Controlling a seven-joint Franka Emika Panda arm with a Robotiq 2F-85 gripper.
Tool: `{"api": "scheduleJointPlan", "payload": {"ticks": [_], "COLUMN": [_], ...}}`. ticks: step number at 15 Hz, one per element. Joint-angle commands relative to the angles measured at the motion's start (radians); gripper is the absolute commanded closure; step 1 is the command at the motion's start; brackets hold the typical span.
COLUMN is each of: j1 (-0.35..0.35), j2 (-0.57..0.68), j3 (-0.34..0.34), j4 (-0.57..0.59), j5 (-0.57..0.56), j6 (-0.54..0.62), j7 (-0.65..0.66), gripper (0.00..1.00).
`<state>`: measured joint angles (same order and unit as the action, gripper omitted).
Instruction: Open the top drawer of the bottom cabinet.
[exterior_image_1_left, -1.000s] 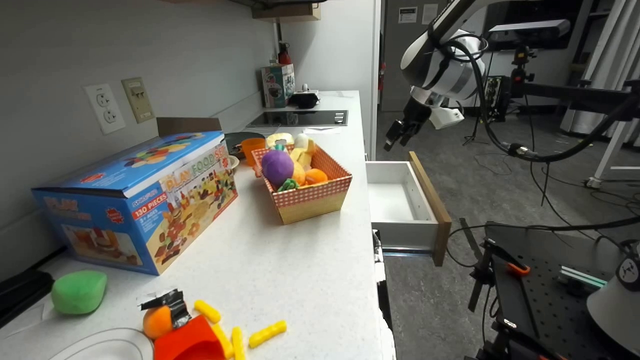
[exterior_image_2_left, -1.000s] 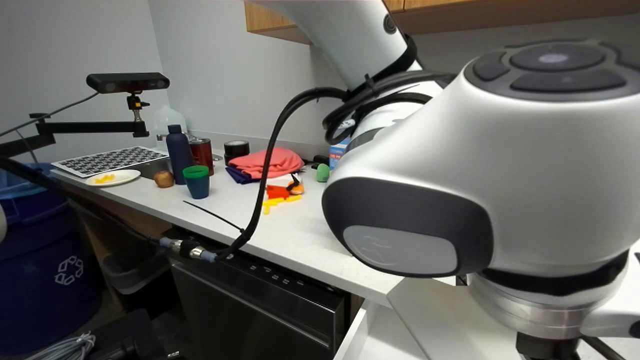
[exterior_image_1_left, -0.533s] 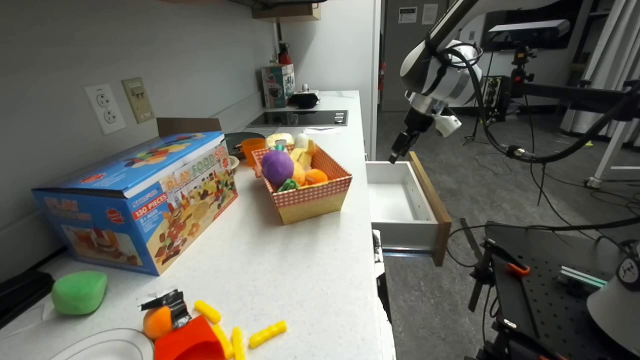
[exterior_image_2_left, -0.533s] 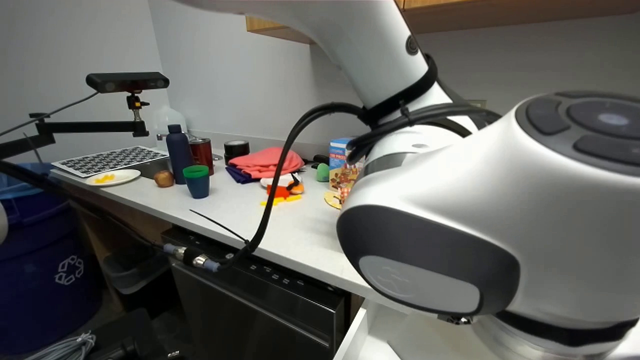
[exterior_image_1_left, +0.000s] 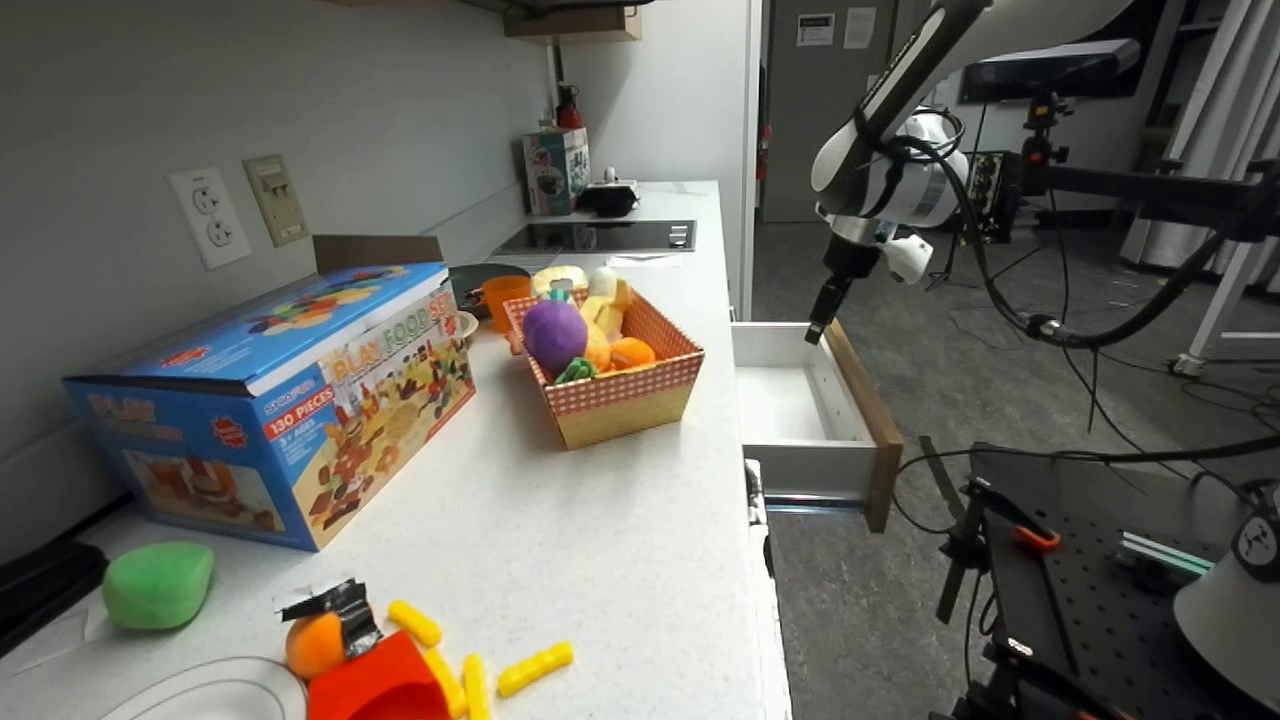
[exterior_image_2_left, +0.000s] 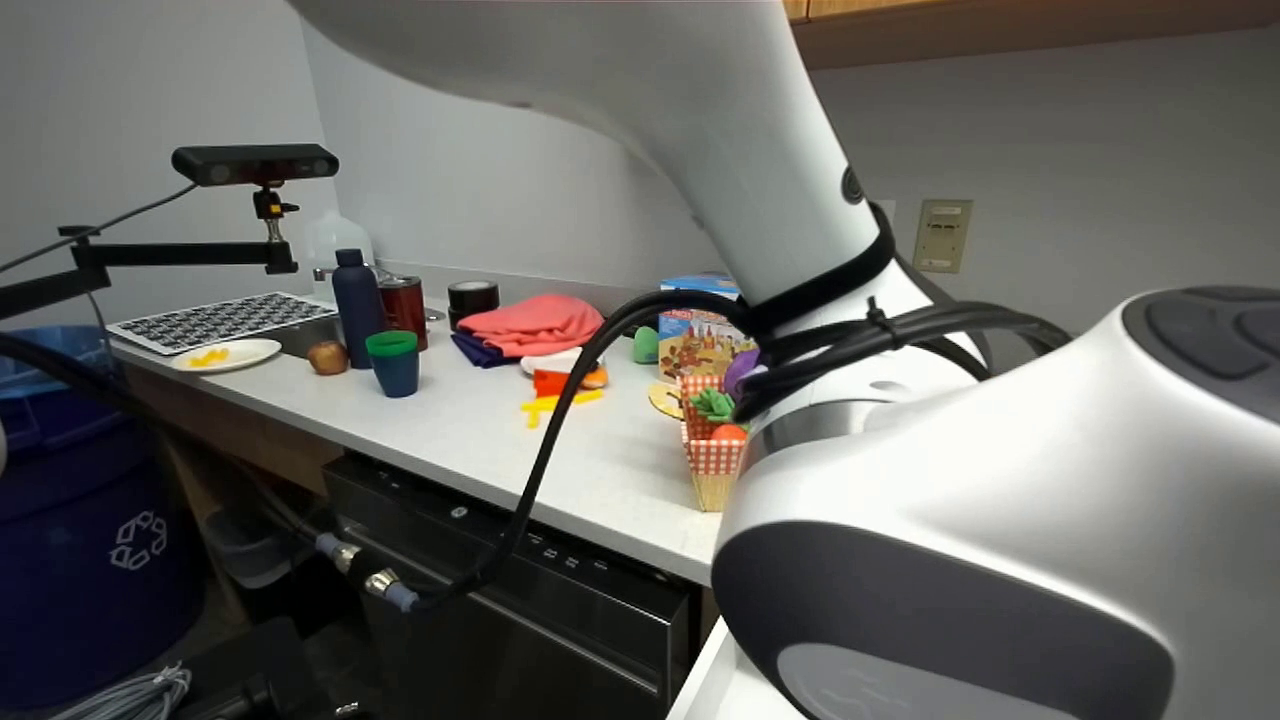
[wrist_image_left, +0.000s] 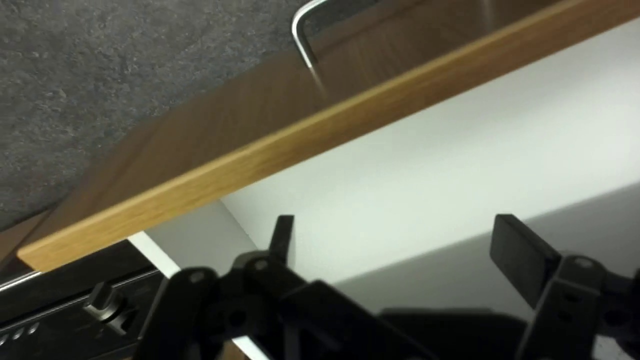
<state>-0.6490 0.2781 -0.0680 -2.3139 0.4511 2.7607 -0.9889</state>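
The top drawer (exterior_image_1_left: 810, 472) of the white-topped bottom cabinet (exterior_image_1_left: 620, 540) stands pulled out, with a white inside and a wood-edged front panel. In the wrist view the drawer's wooden rim (wrist_image_left: 320, 127) runs diagonally, and a metal handle (wrist_image_left: 302, 45) sticks out from the front's outer face. My gripper (exterior_image_1_left: 815, 335) points down at the drawer's far end, near the front panel. In the wrist view the gripper (wrist_image_left: 392, 225) is open, with nothing between its fingers, over the white inside. A white corner of the drawer (exterior_image_2_left: 708, 675) shows in an exterior view, where the arm hides the gripper.
On the counter stand a checkered basket (exterior_image_1_left: 625, 400) of toy food and a blue toy box (exterior_image_1_left: 280, 390). A black dishwasher (exterior_image_2_left: 520, 600) sits under the counter. A black cart (exterior_image_1_left: 1080, 560) with the arm's base stands across from the drawer. A cable hangs from the arm.
My gripper has moved down towards the drawer, then a little outward to its front panel. The arm has swung lower and right in an exterior view, uncovering the basket. The drawer has not moved.
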Motion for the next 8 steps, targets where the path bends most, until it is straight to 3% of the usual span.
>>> {"api": "scheduleJointPlan", "payload": {"ticks": [1,5,6,8], "j1": [0.029,0.042,0.018,0.024], "j2": [0.021,0.024,0.014,0.015], "j3": [-0.055,-0.081,-0.053,-0.061], "j4": [0.028,0.028,0.009,0.009], "j5": [-0.089,-0.145,-0.104,-0.119], "j6": [-0.022,-0.039,-0.008,-0.015], "j7": [0.033,0.088,0.036,0.061], "gripper": [0.0,0.0,0.0,0.0]}}
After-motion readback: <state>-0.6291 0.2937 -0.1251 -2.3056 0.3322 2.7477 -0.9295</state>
